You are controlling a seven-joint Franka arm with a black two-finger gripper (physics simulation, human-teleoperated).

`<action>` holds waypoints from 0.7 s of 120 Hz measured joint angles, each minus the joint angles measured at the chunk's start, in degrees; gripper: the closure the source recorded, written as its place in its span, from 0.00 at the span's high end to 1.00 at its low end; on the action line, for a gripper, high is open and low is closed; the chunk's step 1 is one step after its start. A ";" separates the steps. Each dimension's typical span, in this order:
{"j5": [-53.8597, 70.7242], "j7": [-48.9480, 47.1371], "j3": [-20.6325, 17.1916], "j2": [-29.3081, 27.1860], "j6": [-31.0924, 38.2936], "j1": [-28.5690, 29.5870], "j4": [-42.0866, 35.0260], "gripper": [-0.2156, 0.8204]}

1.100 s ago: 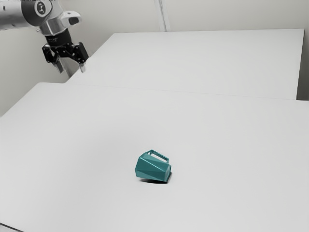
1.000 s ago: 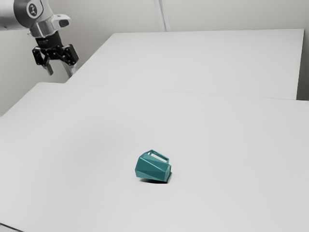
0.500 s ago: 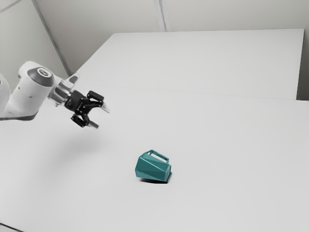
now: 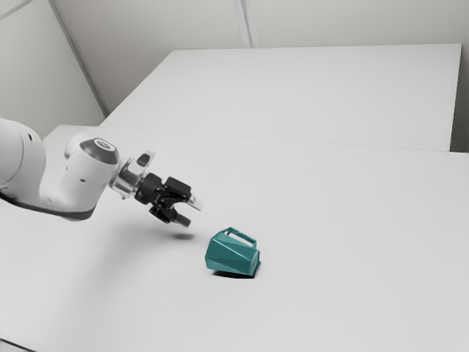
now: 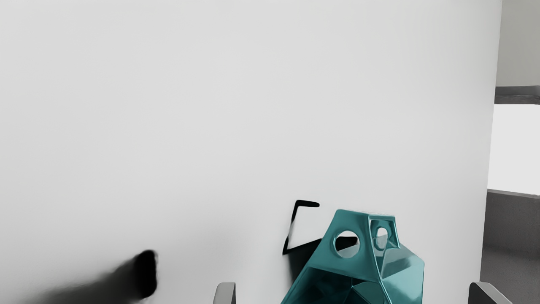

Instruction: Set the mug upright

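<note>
Looking from my far seat, I saw the mug point(image 4: 232, 253) lying on its side on the white table point(image 4: 352, 220), with its handle point(image 4: 242, 236) on the upper side. The arm point(image 4: 77, 180) came in from the exterior view's left, and its pincer point(image 4: 190, 213) was near the mug but apart from it, slanting down toward it above the table. In the wrist view, the two fingers point(image 5: 224, 294) stood wide from each other, and nothing was held by them. The mug appeared in the space between the fingers, beyond their tips, and I could see partly into its dark hollow. Just beside the mug, its black shadow point(image 5: 298, 257) fell on the table, and another dark shadow point(image 5: 145, 274) lay well apart from the mug, outside the space between the fingers.
</note>
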 joint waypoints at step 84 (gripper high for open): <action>-11.56 13.95 -3.17 -5.22 7.23 -2.90 -11.72 0.79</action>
